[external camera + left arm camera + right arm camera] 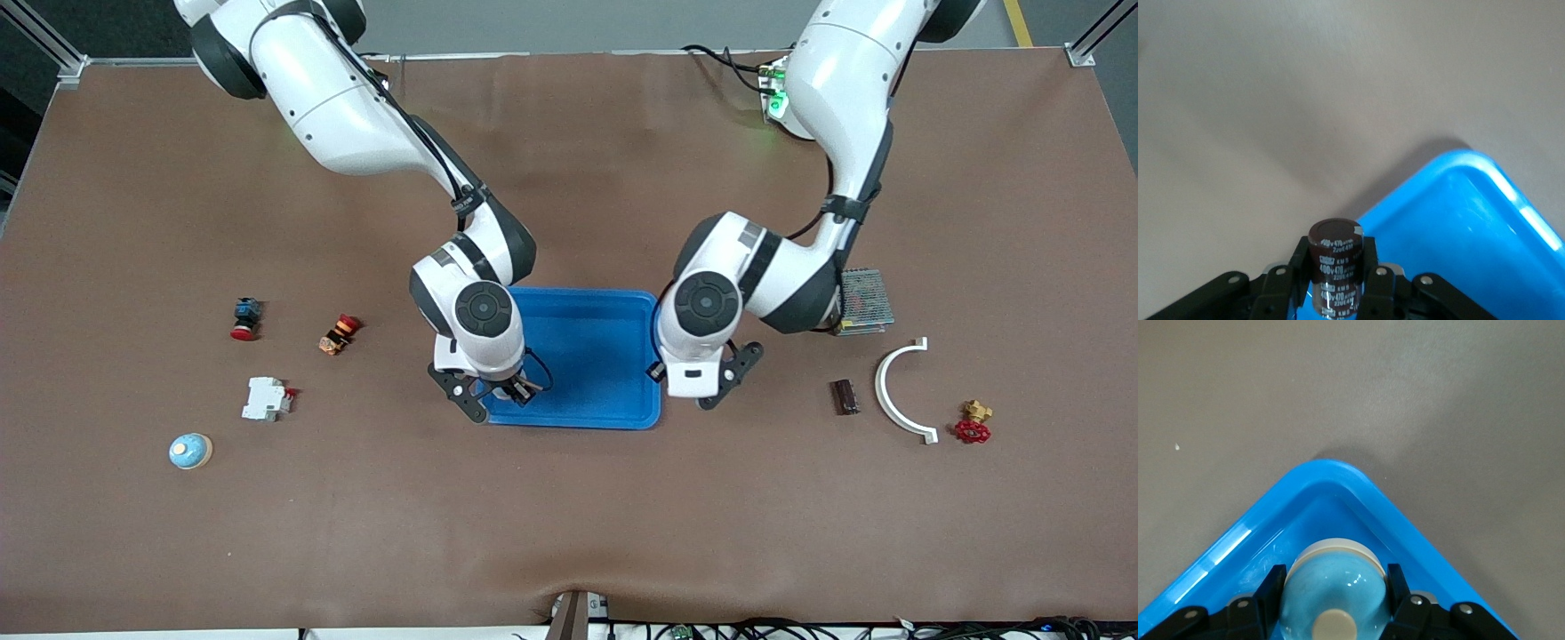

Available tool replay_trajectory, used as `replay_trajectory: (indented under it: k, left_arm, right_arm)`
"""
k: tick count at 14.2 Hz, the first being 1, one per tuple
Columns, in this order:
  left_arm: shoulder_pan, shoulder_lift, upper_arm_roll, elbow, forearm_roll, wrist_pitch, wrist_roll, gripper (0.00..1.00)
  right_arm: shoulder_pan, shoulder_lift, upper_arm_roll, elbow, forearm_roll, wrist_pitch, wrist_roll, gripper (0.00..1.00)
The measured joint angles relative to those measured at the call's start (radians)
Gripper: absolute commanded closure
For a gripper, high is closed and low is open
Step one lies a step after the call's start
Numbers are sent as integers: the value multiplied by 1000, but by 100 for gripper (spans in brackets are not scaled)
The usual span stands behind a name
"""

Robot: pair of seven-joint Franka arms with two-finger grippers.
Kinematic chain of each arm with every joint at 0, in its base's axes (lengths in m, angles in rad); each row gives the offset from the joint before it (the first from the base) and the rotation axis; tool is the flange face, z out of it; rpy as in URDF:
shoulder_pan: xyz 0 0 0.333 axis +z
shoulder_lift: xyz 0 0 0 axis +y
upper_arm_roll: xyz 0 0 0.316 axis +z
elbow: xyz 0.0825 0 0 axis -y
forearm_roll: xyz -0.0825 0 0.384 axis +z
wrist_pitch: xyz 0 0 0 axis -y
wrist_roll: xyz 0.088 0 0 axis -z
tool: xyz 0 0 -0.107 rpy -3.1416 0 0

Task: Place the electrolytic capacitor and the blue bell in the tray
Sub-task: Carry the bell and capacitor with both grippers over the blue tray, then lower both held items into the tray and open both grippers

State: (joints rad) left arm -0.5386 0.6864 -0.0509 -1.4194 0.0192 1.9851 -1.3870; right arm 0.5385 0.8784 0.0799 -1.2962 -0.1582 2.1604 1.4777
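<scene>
Capacitor sits clamped upright between the left gripper fingers, just off the tray edge near frame centre. Shift it over the rim, lower, then release. Blue bell is clamped in the right gripper, low inside the tray's corner; open the fingers there and lift straight up.

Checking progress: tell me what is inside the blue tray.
In the tray, at a corner nearest the camera, a blue bell gripped by the right tool. The arm covers the floor beneath; the rest looks bare.
</scene>
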Motion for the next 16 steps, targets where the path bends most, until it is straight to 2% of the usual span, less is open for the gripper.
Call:
replay_trajectory:
  k: [7,16]
  left_arm:
    - [-111,38,1,-49,0,144,-149,100]
    - [-121,42,4,-145,2,195,-150,100]
  right_arm:
    - [55,46,-45,22,-1,9,27,100]
    - [58,63,-49,23,-1,48,45,100]
